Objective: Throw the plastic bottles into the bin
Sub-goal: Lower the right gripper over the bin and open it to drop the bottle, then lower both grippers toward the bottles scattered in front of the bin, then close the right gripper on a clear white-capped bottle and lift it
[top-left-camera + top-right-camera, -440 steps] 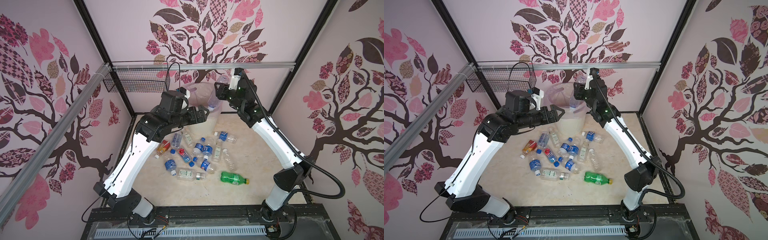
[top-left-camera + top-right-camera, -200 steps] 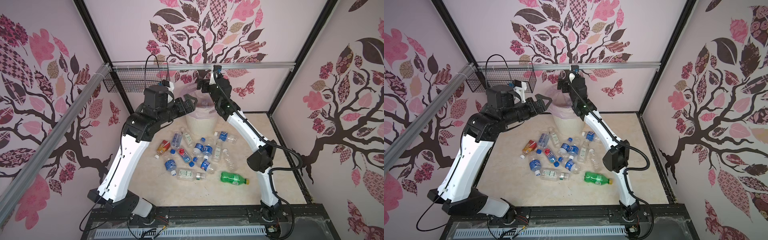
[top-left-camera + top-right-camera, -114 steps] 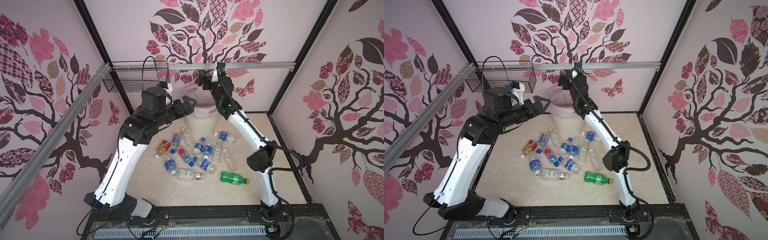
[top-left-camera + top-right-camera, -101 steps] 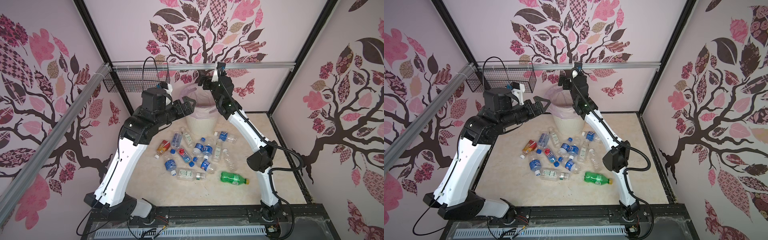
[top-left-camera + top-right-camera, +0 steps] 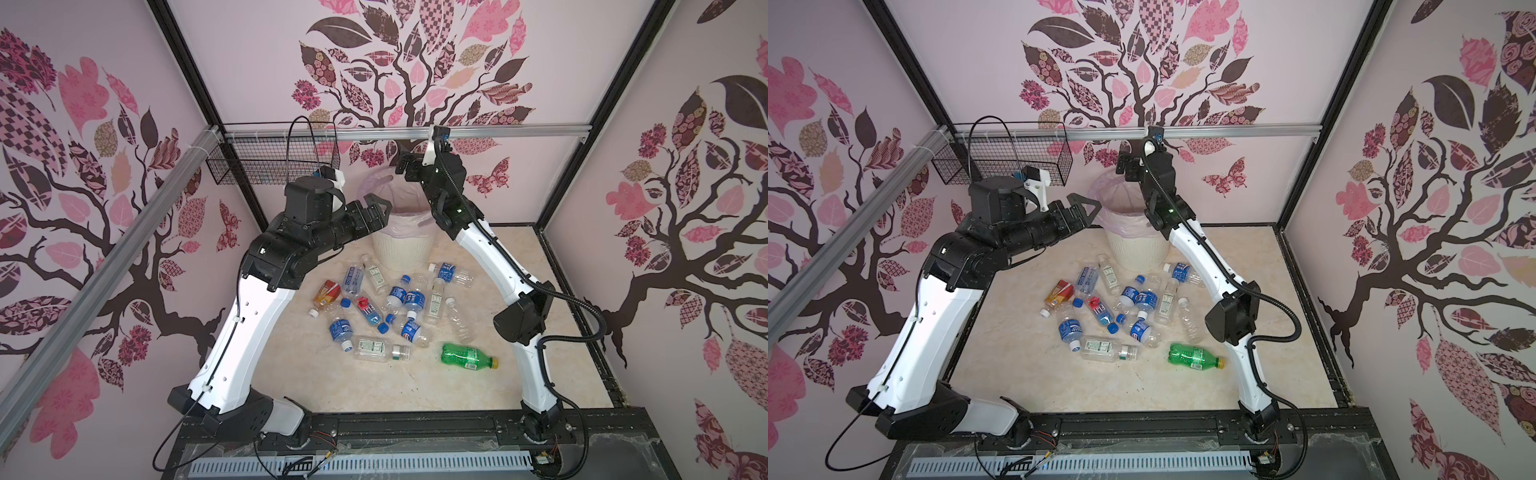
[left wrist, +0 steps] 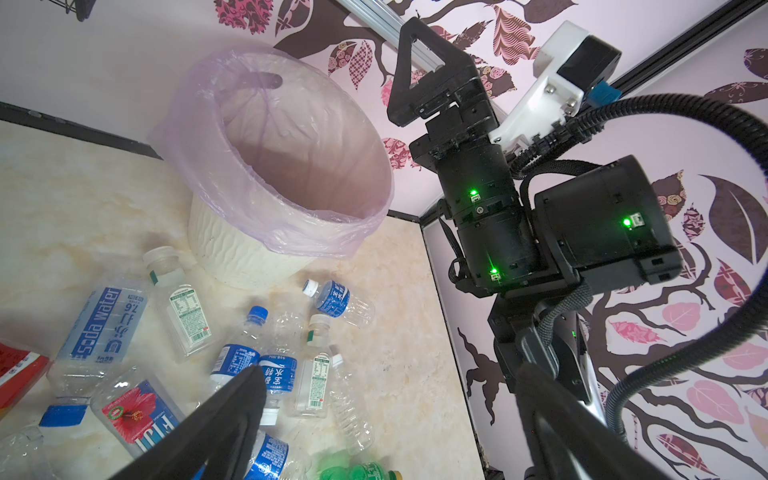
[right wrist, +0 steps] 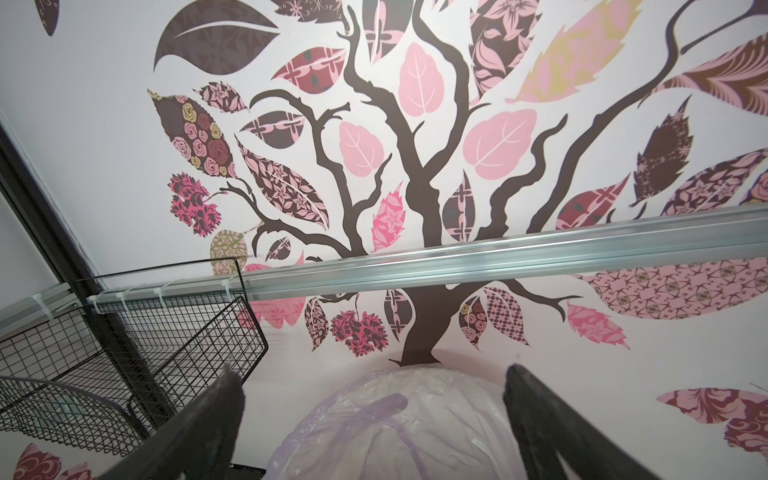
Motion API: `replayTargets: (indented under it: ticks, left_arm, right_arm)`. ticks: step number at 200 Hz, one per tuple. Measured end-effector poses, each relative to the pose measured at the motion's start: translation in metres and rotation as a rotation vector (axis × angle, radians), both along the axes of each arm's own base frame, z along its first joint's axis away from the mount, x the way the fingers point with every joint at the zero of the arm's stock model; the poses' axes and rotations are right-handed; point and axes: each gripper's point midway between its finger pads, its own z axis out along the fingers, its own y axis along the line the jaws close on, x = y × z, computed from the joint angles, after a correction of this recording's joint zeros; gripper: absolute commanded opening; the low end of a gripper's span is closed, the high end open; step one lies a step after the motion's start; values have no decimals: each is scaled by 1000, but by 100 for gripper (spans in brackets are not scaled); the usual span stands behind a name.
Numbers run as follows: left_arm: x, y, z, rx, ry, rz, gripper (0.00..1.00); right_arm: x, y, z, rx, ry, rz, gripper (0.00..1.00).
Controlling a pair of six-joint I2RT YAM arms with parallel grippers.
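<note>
Bottles (image 5: 409,299) strewn on tabletop (image 5: 374,390) before bin (image 5: 401,253), in both top views and left wrist view, left fingers (image 6: 232,415) spread, empty, near rim, right fingers (image 7: 540,419) spread, empty, above bin, right wrist view showing bag (image 7: 395,432), wire basket (image 7: 124,374)

Plastic bottles (image 5: 390,307) scattered flat before upright pink-lined bin (image 5: 401,245).

The bin (image 5: 401,252) is matt, ribbed cream plastic, lined with a thin, crinkly translucent pink bag (image 6: 270,137). The bottles (image 5: 413,300) are clear, glossy plastic. At ten o'clock from them hangs a black wire mesh basket (image 5: 1000,158) on a brushed-metal rail (image 5: 498,132). The floor (image 5: 374,386) looks smooth, marbled.
</note>
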Motion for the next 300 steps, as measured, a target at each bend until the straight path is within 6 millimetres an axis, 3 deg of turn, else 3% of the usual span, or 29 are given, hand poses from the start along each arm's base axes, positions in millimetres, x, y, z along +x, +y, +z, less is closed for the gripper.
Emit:
replayTargets:
  ticks: [28, 52, 85, 111, 127, 142, 159, 211, 264, 300]
  left_arm:
    - [0, 14, -12, 34, 35, 57, 97]
    - [-2, 39, -41, 52, 112, 137, 97]
    - [-2, 75, -92, 61, 235, 256, 97]
    - [-7, 86, -130, 81, 313, 296, 97]
    - [-12, 88, -150, 78, 355, 305, 97]
    - [-14, 84, -167, 58, 391, 294, 97]
    - [-16, 73, -184, 28, 440, 261, 97]
    - [-26, 6, -218, 39, 549, 79, 97]
    - [-40, -24, -226, 36, 589, 12, 97]
    - [-55, -59, -232, 47, 604, -75, 97]
  right_arm:
    - [-4, -2, -9, -15, 65, 4, 100]
    - [-19, -8, -8, -42, 123, 8, 100]
    - [-67, -15, 2, -87, 181, 41, 100]
    - [-112, -14, 2, -113, 228, 91, 100]
    - [-134, -17, -11, -117, 283, 115, 100]
    - [-147, -28, -36, -126, 355, 110, 100]
    - [-159, -43, -78, -154, 462, 86, 100]
    - [-210, -89, -207, -271, 784, 17, 100]
    - [-258, -132, -285, -263, 998, -8, 100]
    - [-281, -149, -342, -258, 1156, -6, 100]
